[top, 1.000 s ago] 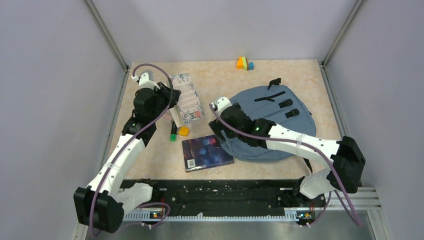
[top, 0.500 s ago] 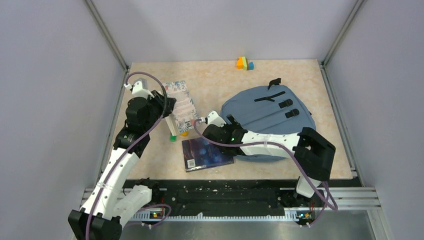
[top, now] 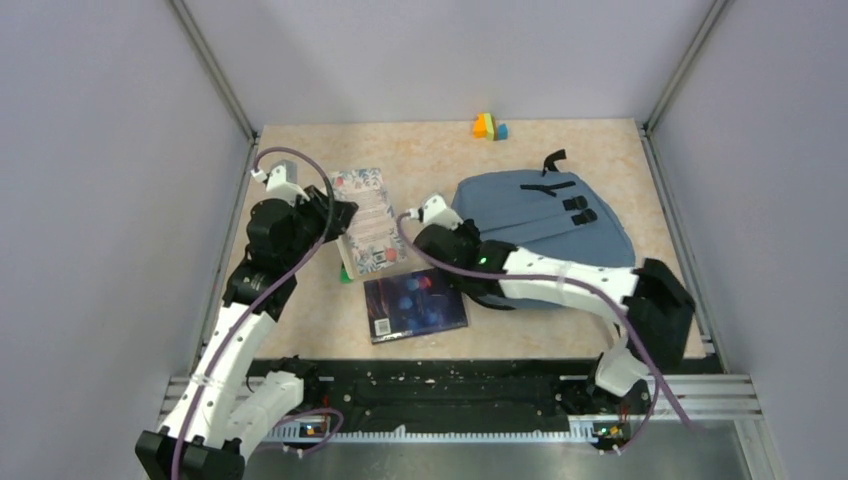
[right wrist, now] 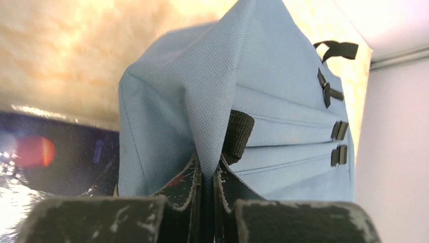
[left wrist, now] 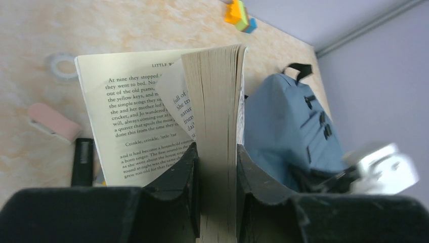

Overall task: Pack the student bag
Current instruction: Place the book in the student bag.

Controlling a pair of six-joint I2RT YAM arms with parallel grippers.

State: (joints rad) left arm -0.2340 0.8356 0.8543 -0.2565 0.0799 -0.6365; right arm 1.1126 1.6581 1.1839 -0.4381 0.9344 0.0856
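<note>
Overhead, the student bag lies flat on the right half of the tabletop, black buckles showing and its top handle toward the far edge. The right gripper has its jaws pressed together on a raised fold of grey-blue fabric at the bag's left end. Near the left edge, the left gripper pinches a thick block of pages of an open paperback. A dark-covered book lies flat toward the near edge, just beside the bag; coloured blocks sit at the far edge.
</note>
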